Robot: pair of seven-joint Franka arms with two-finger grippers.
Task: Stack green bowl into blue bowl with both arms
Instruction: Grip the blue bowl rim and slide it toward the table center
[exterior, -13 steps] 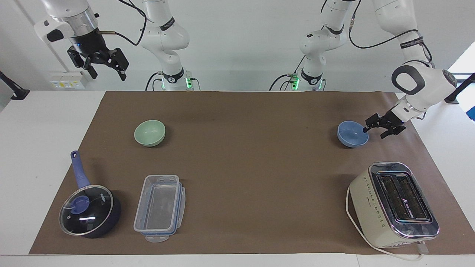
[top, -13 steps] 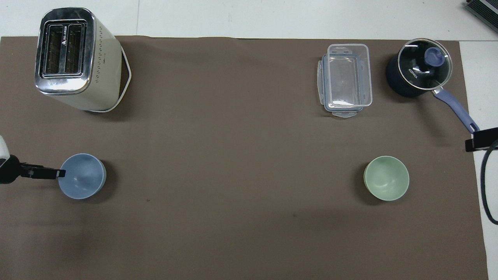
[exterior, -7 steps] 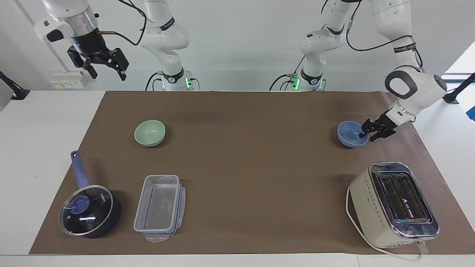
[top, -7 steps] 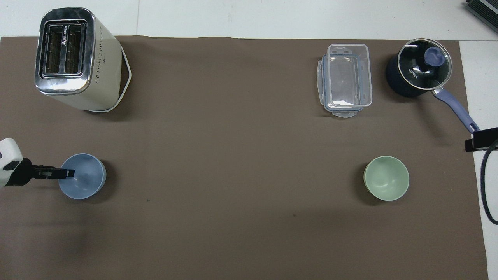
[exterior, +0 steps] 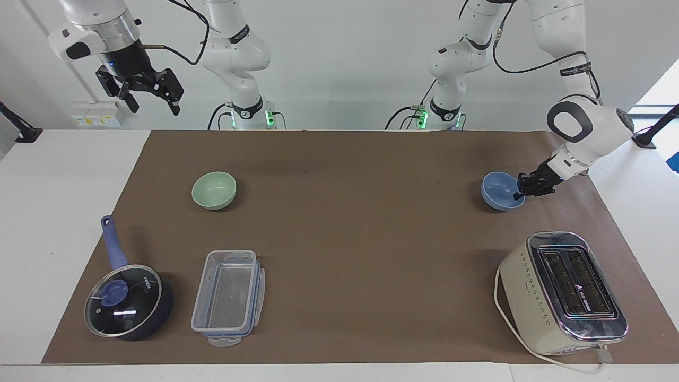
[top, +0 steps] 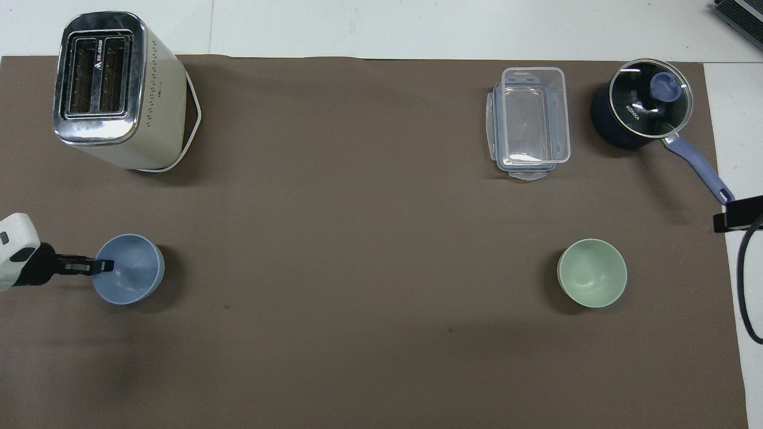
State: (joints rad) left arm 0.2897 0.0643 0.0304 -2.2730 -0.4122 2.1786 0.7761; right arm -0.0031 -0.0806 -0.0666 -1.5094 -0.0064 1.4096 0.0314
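Observation:
The blue bowl stands upright on the brown mat at the left arm's end of the table; it also shows in the overhead view. My left gripper reaches in low from the table's end and is shut on the bowl's rim, one finger inside and one outside; it shows in the overhead view too. The green bowl stands alone toward the right arm's end. My right gripper is open and empty, waiting high above that end.
A cream toaster stands farther from the robots than the blue bowl. A clear lidded plastic container and a dark-blue saucepan with a glass lid stand farther from the robots than the green bowl.
My left gripper moved in over the blue bowl's rim and closed its fingers on it. The bowl shifted slightly. The right arm has not moved.

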